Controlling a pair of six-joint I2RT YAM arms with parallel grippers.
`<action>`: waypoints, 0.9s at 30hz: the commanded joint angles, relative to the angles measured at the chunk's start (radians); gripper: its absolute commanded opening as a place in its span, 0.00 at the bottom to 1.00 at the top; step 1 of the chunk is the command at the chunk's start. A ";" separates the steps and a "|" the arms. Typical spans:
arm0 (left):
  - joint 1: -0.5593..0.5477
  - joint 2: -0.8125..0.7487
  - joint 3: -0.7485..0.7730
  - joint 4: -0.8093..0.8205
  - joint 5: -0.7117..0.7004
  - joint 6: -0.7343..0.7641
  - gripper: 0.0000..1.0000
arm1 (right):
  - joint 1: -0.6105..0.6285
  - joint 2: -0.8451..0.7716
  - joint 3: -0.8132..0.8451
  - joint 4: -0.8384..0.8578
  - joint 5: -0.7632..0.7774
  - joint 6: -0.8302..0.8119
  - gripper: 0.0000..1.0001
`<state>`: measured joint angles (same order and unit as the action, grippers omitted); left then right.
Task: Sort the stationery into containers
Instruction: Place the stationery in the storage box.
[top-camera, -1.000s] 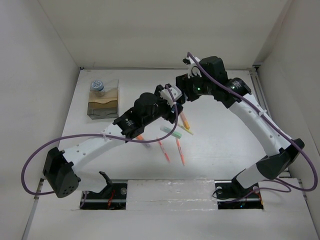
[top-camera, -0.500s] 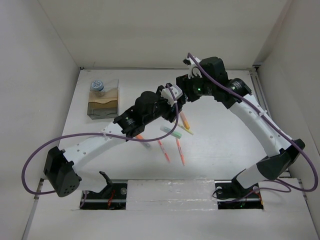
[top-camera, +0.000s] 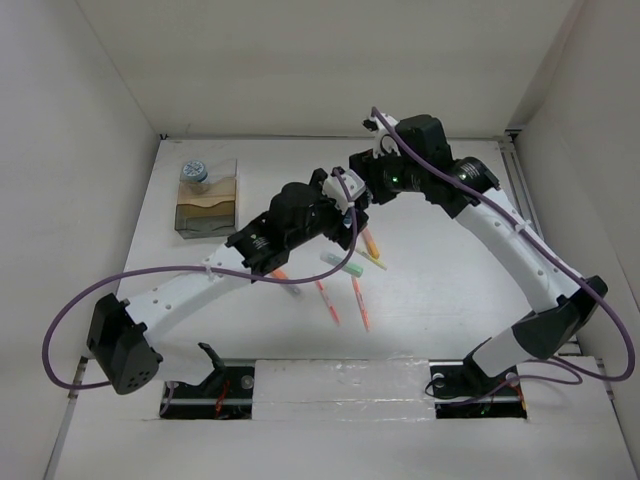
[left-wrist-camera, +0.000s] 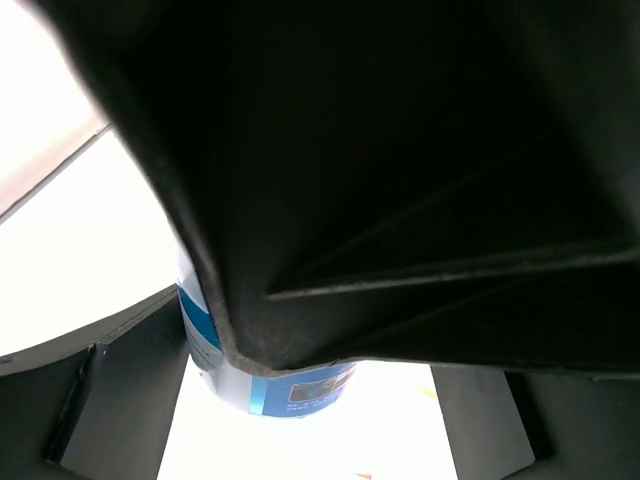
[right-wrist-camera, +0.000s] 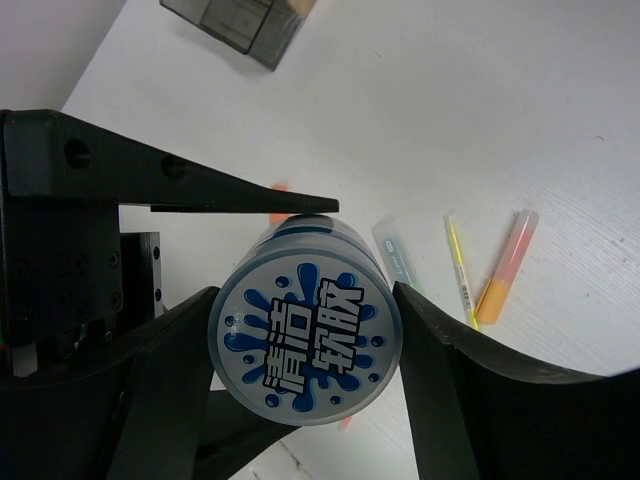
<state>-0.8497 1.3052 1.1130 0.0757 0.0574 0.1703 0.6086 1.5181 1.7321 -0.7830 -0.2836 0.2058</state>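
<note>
Probably a robot lab: plain white booth (top-camera: 85, 150), table-mounted arms (top-camera: 185, 290)

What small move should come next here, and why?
Probably close the left claw on the blue-and-white cylinder. The right claw grips it off the table. The left claw's fingers flank it with a gap on one side, and the wooden organiser tray sits on the left arm's side, so a handover looks sensible.
</note>
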 joint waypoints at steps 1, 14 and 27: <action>-0.011 -0.050 0.047 0.061 0.033 -0.005 0.85 | 0.052 0.017 0.038 0.077 -0.025 0.010 0.00; -0.011 -0.060 0.038 0.062 0.024 0.005 0.77 | 0.071 0.039 0.047 0.086 -0.022 0.010 0.00; -0.011 -0.027 0.065 -0.005 0.065 0.005 0.83 | 0.026 0.021 0.086 0.067 0.024 0.020 0.00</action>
<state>-0.8536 1.2819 1.1355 0.0795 0.0795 0.1787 0.6567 1.5730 1.7523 -0.7933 -0.2859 0.2127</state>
